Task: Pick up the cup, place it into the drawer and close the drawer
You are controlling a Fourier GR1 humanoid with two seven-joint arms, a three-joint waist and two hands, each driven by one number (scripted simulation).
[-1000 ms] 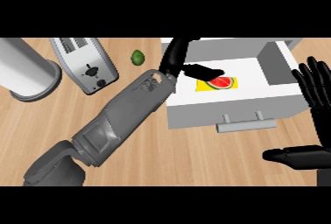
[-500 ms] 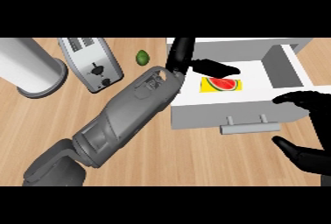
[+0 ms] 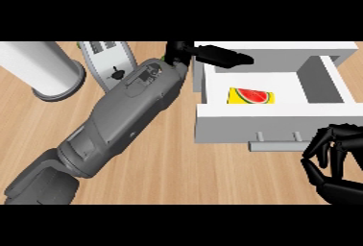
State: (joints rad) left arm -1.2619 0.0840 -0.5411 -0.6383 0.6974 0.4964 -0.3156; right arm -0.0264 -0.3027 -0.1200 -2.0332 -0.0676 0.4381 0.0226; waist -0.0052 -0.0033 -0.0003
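Since the earlier frames the right hand [image 3: 339, 163] has come down from the right edge to the drawer's front corner, its fingers now curled with nothing inside them. Wooden tabletop [image 3: 177, 168] carries a white drawer unit [image 3: 269, 120], pulled open, with a grey handle [image 3: 280, 145] on its front panel. Left forearm [image 3: 120, 125] crosses the scene diagonally; the left hand [image 3: 216, 55] rests over the drawer's back left rim, fingers straight, gripping nothing. Inside the drawer lies a small yellow cup [image 3: 252, 96] printed with a watermelon slice, on the drawer floor near the left wall. Placement therefore appears done; closing the drawer remains. A white cylinder [image 3: 35, 67] and a toaster [image 3: 110, 62] stand at upper left.
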